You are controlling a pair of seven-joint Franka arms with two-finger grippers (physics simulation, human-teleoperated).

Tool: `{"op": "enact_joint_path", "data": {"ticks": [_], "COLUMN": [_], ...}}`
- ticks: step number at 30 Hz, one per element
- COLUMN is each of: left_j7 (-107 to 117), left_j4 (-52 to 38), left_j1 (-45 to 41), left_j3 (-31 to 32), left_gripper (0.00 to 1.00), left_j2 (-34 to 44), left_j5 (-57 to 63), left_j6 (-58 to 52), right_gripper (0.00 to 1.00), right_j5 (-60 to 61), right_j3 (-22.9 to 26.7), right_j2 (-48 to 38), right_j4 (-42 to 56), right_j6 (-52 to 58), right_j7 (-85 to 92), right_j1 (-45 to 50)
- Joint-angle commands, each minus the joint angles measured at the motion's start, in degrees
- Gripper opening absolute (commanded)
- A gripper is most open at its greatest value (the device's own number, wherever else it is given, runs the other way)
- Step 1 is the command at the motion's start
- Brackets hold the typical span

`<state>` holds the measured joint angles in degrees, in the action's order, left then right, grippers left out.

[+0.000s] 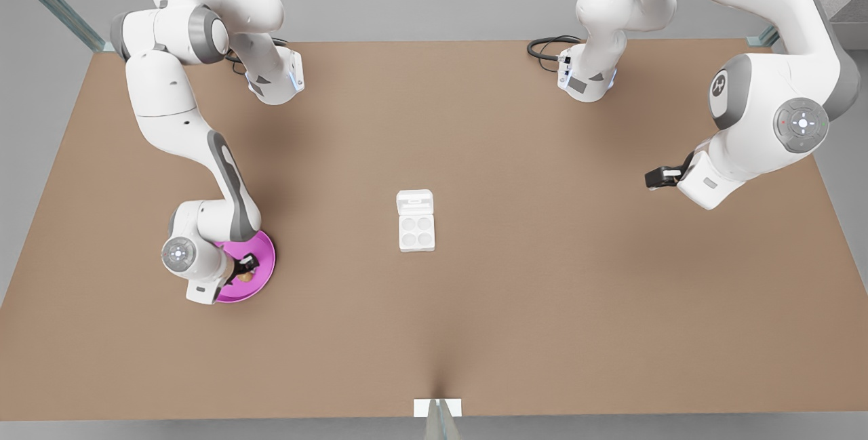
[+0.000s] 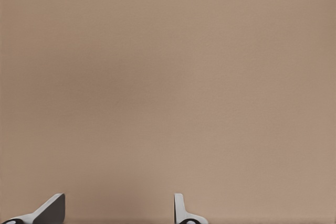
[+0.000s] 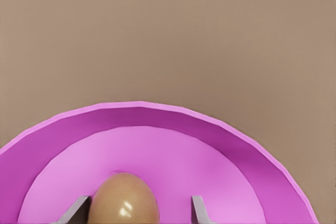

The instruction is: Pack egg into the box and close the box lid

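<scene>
The right arm, at the front view's left, is folded down from its base at the far edge of the bench (image 1: 542, 304), and its wrist is bent over the pink plate (image 1: 266, 250). The right gripper (image 1: 244, 269) points down into the plate. The egg (image 3: 125, 199) lies on the plate floor between the two fingers (image 3: 198, 208), closer to one finger than to the other; the jaws are open wider than the egg, and I cannot tell if that nearer finger already touches it. The left arm, at the front view's right, is raised above the bench and waits, with its left gripper (image 1: 656, 177) pointing down at the bench. In the left wrist view its fingertips (image 2: 179, 207) stand well apart over bare bench, holding nothing. The box (image 1: 416, 232) sits in the middle of the bench, well apart from both grippers, with four empty cups. The box lid (image 1: 415, 202) is folded back and stands up on the far side.
</scene>
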<state>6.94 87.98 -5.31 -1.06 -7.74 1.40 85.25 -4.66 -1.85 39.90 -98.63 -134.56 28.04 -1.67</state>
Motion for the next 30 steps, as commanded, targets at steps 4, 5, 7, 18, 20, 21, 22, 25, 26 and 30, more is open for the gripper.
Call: {"op": "enact_joint_path", "data": {"ticks": [4, 5, 7, 18, 20, 21, 22, 25, 26, 30], "left_j7": [0.0, 0.0, 0.0, 0.0, 0.0, 0.0, 0.0, 0.0, 0.0, 0.0], "left_j4": [0.0, 0.0, 0.0, 0.0, 0.0, 0.0, 0.0, 0.0, 0.0, 0.0], "left_j1": [-0.06, -0.06, -0.06, -0.06, -0.06, -0.06, -0.06, -0.06, -0.06, -0.06], "left_j3": [0.0, 0.0, -0.08, -0.08, -0.08, -0.08, -0.08, -0.08, 0.0, -0.08], "left_gripper": [1.0, 1.0, 1.0, 1.0, 1.0, 1.0, 1.0, 1.0, 1.0, 1.0], "left_j2": [-0.08, -0.08, -0.17, -0.26, -0.35, -0.35, -0.35, -0.35, -0.35, -0.35], "left_j5": [0.01, 0.01, 0.01, 0.01, 0.01, 0.01, 0.01, 0.01, 0.01, 0.01], "left_j6": [-0.09, -0.09, -0.09, -0.09, 0.0, 0.0, 0.0, 0.0, 0.0, 0.0], "right_gripper": [0.68, 0.65, 0.61, 0.55, 0.55, 0.55, 0.55, 0.54, 0.54, 0.53], "right_j5": [0.0, 0.0, 0.0, 0.0, 0.0, 0.0, 0.0, 0.0, 0.0, 0.0], "right_j3": [0.09, 0.09, 0.0, 0.09, 0.09, 0.09, 0.09, 0.09, 0.09, 0.09], "right_j2": [0.26, 0.35, 0.26, 0.35, 0.35, 0.35, 0.35, 0.35, 0.35, 0.35], "right_j4": [-0.07, -0.25, -0.25, -0.07, -0.07, -0.07, -0.07, -0.07, -0.07, -0.16], "right_j6": [-0.09, -0.09, -0.09, -0.09, -0.09, -0.09, -0.09, 0.0, 0.0, 0.0], "right_j7": [0.0, 0.0, 0.0, 0.0, 0.0, 0.0, 0.0, 0.0, 0.0, 0.0], "right_j1": [0.0, -0.09, -0.09, -0.44, -0.61, -0.62, -0.62, -0.62, -0.62, -0.62]}}
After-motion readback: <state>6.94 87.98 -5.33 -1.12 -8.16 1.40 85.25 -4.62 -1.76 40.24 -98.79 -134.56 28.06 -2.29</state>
